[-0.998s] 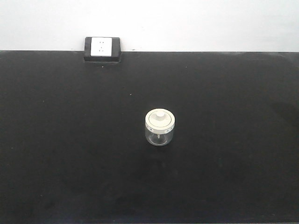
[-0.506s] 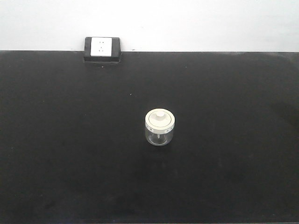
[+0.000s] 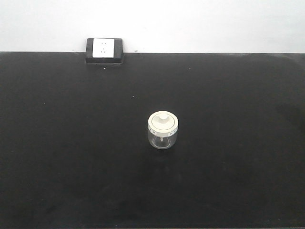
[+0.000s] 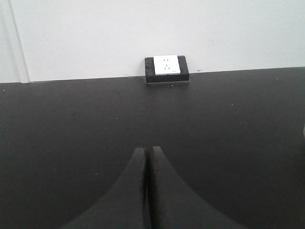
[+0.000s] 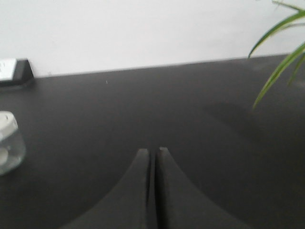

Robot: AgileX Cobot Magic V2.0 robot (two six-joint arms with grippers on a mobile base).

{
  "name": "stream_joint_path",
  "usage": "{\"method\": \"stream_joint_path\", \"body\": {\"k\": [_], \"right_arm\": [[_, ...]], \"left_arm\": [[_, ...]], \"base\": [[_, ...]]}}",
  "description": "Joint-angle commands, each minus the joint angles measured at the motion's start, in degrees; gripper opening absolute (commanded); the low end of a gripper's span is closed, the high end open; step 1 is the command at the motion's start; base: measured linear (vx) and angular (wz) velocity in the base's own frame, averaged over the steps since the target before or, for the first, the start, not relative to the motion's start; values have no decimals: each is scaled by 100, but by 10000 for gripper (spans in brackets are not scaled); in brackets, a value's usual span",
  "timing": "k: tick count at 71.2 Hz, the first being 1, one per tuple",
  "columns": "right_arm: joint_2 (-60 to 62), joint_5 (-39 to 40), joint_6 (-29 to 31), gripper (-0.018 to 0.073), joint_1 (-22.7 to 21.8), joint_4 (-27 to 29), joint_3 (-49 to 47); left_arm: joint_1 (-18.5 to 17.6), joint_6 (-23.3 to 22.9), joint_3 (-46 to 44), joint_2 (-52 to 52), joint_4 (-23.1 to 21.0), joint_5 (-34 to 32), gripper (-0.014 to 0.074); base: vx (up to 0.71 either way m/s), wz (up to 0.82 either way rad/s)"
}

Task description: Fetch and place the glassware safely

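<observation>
Black matte counter [image 3: 71,157] runs back to a white wall; small clear glass jar [image 3: 163,130] with cream-white knobbed lid stands upright near the middle; black socket box [image 3: 104,50] with white faceplate sits at the back edge, left, well apart from the jar.

One jar [image 3: 163,130], one socket box [image 3: 104,50], one table [image 3: 71,143], one plant [image 5: 281,52], and two grippers: left gripper [image 4: 147,157] and right gripper [image 5: 152,157].
</observation>
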State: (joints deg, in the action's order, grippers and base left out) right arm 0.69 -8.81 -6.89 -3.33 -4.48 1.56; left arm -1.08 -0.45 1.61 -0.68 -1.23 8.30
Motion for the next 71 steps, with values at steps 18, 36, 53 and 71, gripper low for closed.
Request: {"method": "stream_joint_path", "body": {"k": [18, 36, 53, 71], "right_arm": [[54, 831, -2, -1, -28, -26, 113], [54, 831, -2, -1, -28, -26, 113], [54, 822, -2, -1, -28, -26, 113], [54, 822, -2, -1, -28, -26, 113]], "left_arm": [[-22, -29, 161, -71, -40, -459, -7], [-22, -29, 161, -71, -40, -459, -7], [-22, -29, 161, -71, -40, -459, -7], [-22, -29, 161, -71, -40, -459, -7]], "base": [[0, 0], [0, 0], [0, 0], [0, 0]]}}
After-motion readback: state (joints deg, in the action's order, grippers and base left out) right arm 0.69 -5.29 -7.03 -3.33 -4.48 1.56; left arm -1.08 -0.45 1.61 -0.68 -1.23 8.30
